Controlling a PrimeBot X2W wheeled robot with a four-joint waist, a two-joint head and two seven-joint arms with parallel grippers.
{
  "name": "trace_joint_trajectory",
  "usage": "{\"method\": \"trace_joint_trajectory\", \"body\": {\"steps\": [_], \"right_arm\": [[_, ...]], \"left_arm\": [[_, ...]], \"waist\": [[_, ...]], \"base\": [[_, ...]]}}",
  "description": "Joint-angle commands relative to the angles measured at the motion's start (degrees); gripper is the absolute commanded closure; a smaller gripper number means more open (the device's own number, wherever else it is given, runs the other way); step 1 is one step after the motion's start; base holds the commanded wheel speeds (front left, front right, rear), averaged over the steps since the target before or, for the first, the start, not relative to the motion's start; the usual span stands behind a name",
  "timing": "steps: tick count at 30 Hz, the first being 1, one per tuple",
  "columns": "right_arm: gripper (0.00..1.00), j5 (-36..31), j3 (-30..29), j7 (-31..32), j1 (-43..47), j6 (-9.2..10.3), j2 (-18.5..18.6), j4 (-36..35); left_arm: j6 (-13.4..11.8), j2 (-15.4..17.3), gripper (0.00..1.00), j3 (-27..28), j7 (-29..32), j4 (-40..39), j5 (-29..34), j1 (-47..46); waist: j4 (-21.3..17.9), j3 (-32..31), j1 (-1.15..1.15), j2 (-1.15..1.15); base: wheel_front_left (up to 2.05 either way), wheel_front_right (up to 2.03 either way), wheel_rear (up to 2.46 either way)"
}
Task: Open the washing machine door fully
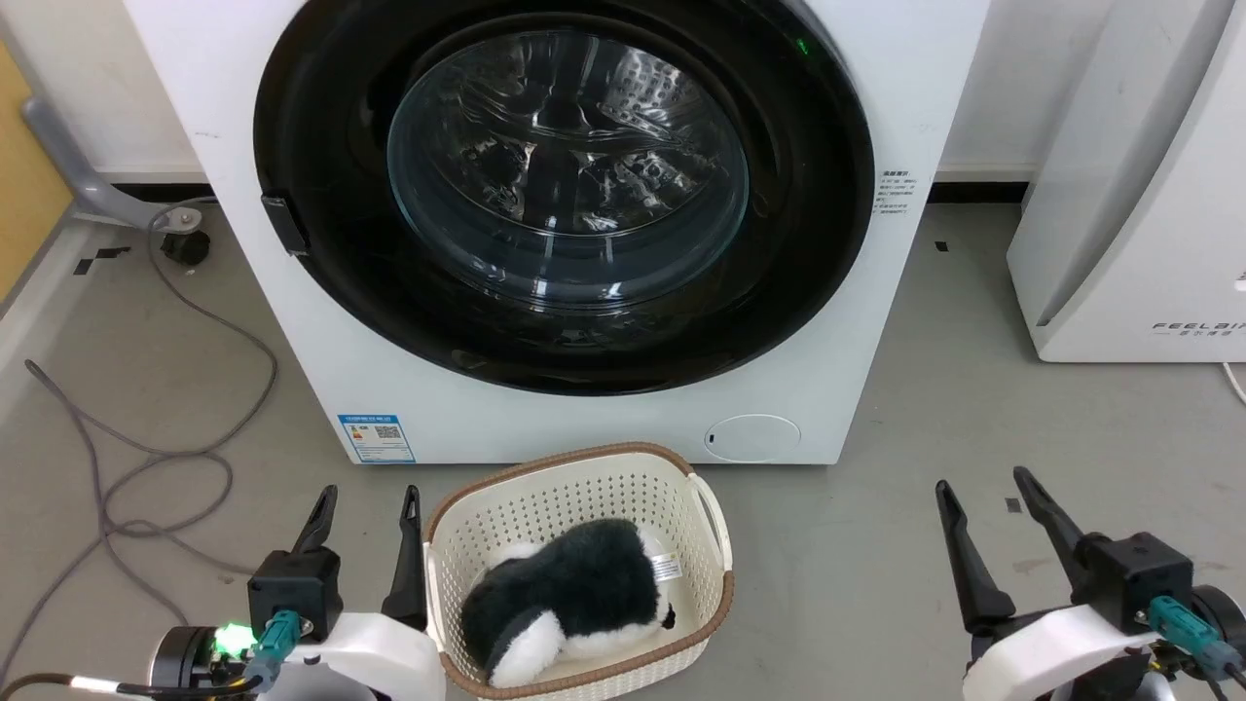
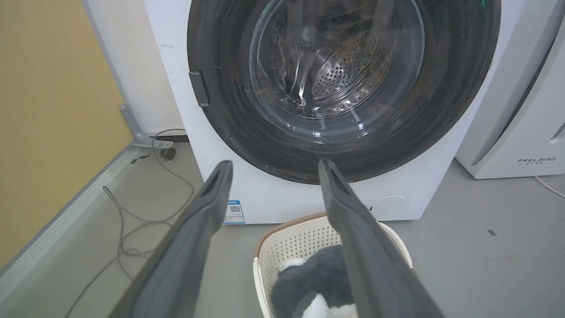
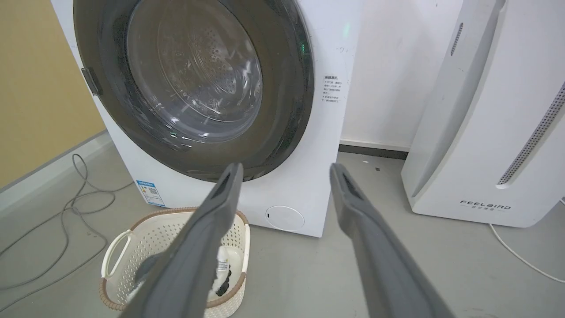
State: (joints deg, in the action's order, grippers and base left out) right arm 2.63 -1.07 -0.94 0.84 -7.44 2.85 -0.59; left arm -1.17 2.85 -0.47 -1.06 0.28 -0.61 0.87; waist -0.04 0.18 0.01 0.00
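At 7 o'clock in head view, nearest: left gripper [image 1: 370, 492], dark fingers spread, empty. Right gripper [image 1: 981, 479] at 5 o'clock, also spread, empty. Btwn them at 6 o'clock, cream perforated plastic basket [image 1: 584, 492] w/ brown rim; black-and-white plush toy [image 1: 574, 594] lies inside. Just beyond, toward 12 o'clock, big white front-loading washing machine [image 1: 584, 428]. Its round glossy black door [image 1: 321, 292] w/ clear glass bowl sits flush, closed, well apart from both grippers. White slanted appliance [image 1: 1139, 243] at 2 o'clock, grey floor cable [image 1: 146, 467] at 9.

glossy black washing machine door [image 1: 321, 292] shut
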Motion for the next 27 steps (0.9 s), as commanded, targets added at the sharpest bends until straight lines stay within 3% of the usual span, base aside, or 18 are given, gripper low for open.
{"method": "trace_joint_trajectory", "body": {"steps": [1,9,10,11,12,19,27], "right_arm": [[0.00,1.07,-0.33,-0.61,-0.04,0.00,0.00,-0.46],[0.00,4.30,-1.02,-1.57,-0.59,-0.01,0.00,-0.72],[0.40,4.64,-1.11,-1.69,-0.74,-0.01,0.00,-0.73],[0.91,5.05,-1.25,-1.81,-0.92,-0.01,0.00,-0.75],[1.00,5.60,-1.33,-1.93,-1.09,-0.01,0.00,-0.70],[1.00,11.66,-2.31,-2.76,-2.49,-0.01,0.01,0.17],[1.00,25.33,-2.72,-3.72,-5.61,-0.01,0.01,3.92]], "left_arm": [[-0.47,0.01,0.00,-0.13,-0.48,0.01,-0.32,-0.34],[-1.26,0.01,0.00,-0.50,-1.44,-0.04,-0.70,-0.63],[-1.36,0.01,0.00,-0.55,-1.56,-0.05,-0.74,-0.67],[-1.45,0.01,0.00,-0.59,-1.68,-0.06,-0.79,-0.72],[-1.54,0.01,0.00,-0.63,-1.80,-0.06,-0.83,-0.77],[-2.21,0.01,0.00,-0.91,-2.63,-0.14,-1.16,-1.15],[-2.99,0.02,0.00,-1.20,-3.59,-0.35,-1.47,-1.84]], "waist": [[0.00,0.02,-0.01,0.00],[0.00,0.30,-0.01,0.00],[0.00,0.35,-0.01,0.00],[0.01,0.40,-0.01,0.00],[0.02,0.45,-0.01,0.00],[0.16,0.91,-0.01,0.00],[0.20,2.06,-0.01,0.00]], "base": [[0.00,0.00,0.00],[0.00,0.00,0.00],[0.00,0.00,0.00],[0.00,0.00,0.00],[0.00,0.00,0.00],[0.00,0.00,0.00],[0.00,0.00,0.00]]}}
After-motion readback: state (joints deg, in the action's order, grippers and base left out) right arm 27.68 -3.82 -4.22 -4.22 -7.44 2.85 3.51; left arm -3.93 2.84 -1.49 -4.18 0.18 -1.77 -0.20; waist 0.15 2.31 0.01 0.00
